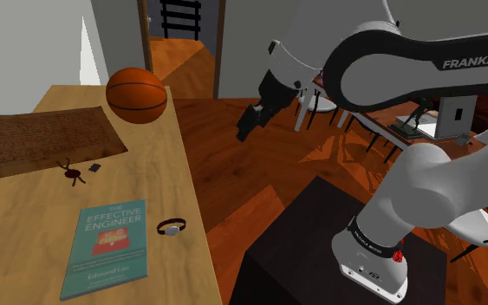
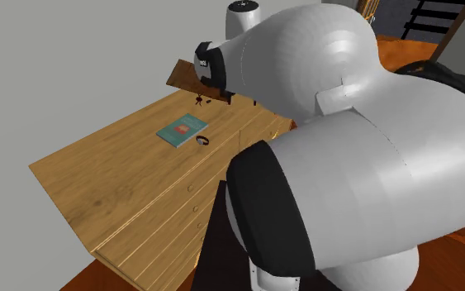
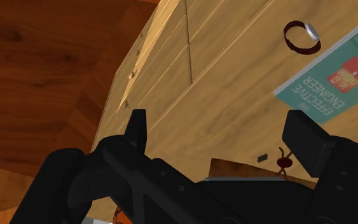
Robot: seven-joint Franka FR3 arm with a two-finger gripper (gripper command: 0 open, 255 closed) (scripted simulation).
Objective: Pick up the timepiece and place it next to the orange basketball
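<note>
Reddish wood flooring (image 1: 259,191) (image 3: 37,76) lies under the gripper (image 1: 245,128) (image 3: 219,127), which hangs off the side of a light wooden dresser (image 1: 164,165) (image 2: 115,182) (image 3: 234,95). Its two black fingers (image 3: 136,124) stand well apart with nothing between them. Nearest to them is the dresser's drawer front (image 3: 165,63) (image 2: 189,198), and just past its edge the top begins.

Closest to the fingers on that top are a brown mat (image 1: 34,139) (image 3: 247,168), a small dark red object (image 1: 73,171) (image 3: 285,160) and a tiny dark piece (image 1: 96,166) (image 3: 262,156) just beside it. An orange basketball (image 1: 136,95) sits at the mat's far corner, near the dresser edge that faces the fingers.

Farther along the top lies a teal book (image 1: 105,247) (image 2: 182,130) (image 3: 333,79) titled "The Effective Engineer". The watch (image 1: 172,227) (image 2: 203,140) (image 3: 301,37), a dark band with a pale face, lies flat just beside the book, between it and the drawer edge. It is well apart from both the fingers and the basketball.

Beyond the arm in the shoulder view stand dining chairs (image 1: 318,102) on the same floor.
</note>
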